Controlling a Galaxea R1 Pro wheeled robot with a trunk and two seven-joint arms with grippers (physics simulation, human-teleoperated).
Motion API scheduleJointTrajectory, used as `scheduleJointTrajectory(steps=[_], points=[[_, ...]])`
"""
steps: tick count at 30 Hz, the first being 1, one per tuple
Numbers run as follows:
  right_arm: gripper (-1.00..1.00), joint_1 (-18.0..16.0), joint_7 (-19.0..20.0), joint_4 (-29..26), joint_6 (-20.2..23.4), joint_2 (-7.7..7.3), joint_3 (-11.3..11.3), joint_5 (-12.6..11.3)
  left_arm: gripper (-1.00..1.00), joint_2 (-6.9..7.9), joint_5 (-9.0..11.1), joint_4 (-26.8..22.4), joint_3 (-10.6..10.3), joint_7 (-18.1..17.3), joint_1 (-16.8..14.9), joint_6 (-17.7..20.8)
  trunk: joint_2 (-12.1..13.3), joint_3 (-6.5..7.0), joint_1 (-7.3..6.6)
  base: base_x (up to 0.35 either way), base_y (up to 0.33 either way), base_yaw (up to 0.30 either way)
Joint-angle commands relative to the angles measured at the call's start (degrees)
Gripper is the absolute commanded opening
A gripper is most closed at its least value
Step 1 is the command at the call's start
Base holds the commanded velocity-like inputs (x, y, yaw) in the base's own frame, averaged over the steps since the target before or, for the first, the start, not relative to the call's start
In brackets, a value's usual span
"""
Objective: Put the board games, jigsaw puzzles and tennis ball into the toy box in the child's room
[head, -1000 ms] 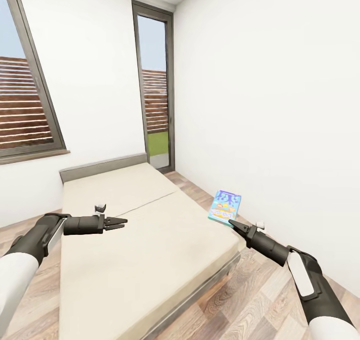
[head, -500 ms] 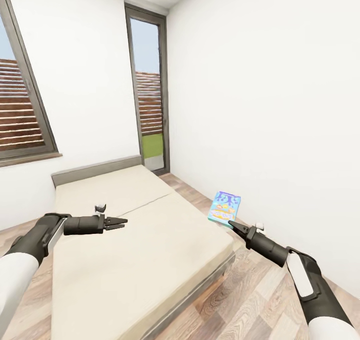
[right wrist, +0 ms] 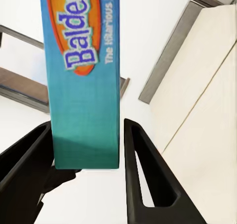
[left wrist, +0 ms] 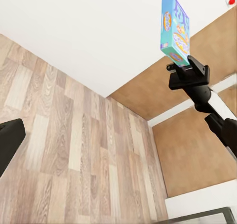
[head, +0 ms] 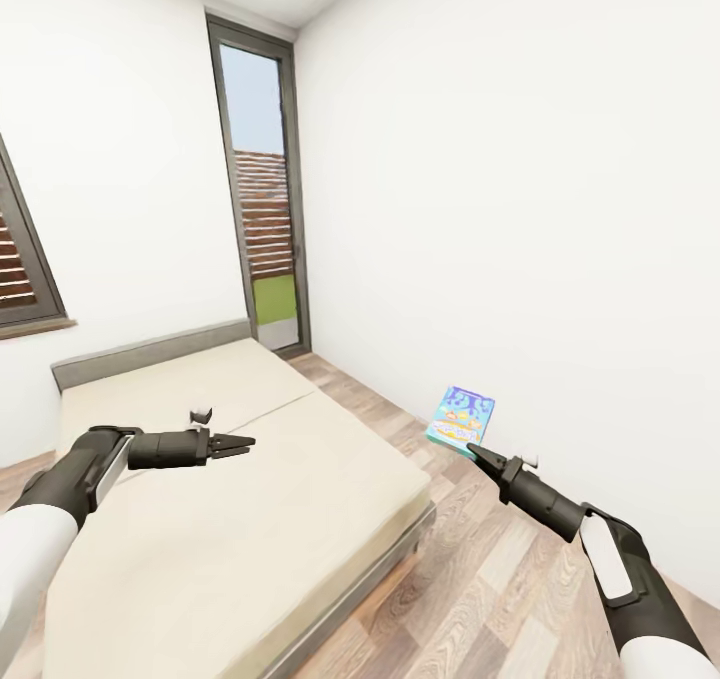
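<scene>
Both arms reach forward, right gripper [head: 474, 450] jaws apparently clamped, left gripper [head: 243, 444] jaws open.

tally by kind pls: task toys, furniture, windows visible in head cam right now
Board games: 1, the blue board game held in the right gripper
Beds: 1, the bed
Windows: 2, the tall window and the left window
Total: 4

The right gripper [head: 474, 450] grips a blue board game [head: 461, 420] beside the bed [head: 230, 499]; the left gripper [head: 243, 445] hovers over the mattress.
</scene>
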Motion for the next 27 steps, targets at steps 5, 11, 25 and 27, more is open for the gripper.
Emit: scheduleJointTrajectory(steps=[5, 11, 25, 27], points=[[-1.0, -0.08, 0.11, 0.04, 0.29, 0.06, -0.1, -0.17, 1.0, 0.08, 0.34, -0.01, -0.21, -0.07, -0.03, 0.6, -0.07, 0.31, 0.01, 0.0, -0.003, -0.176], [-1.0, -0.06, 0.12, 0.05, 0.31, 0.06, -0.1, -0.17, 1.0, 0.08, 0.34, -0.01, -0.23, -0.07, -0.03, 0.6, -0.07, 0.78, 0.01, 0.0, 0.0, -0.176], [-1.0, -0.1, -0.02, 5.0, 0.32, -0.05, -3.57, -0.17, 1.0, 0.14, 0.34, -0.01, -0.29, -0.07, -0.03, 0.6, -0.07, 1.88, 0.01, 0.0, 0.0, -0.183], [-1.0, -0.11, -0.02, 6.72, 0.32, -0.17, -4.81, -0.17, 1.0, 0.15, 0.32, -0.01, -0.29, -0.07, -0.03, 0.6, -0.07, 2.04, 0.01, 0.0, 0.0, -0.197]])
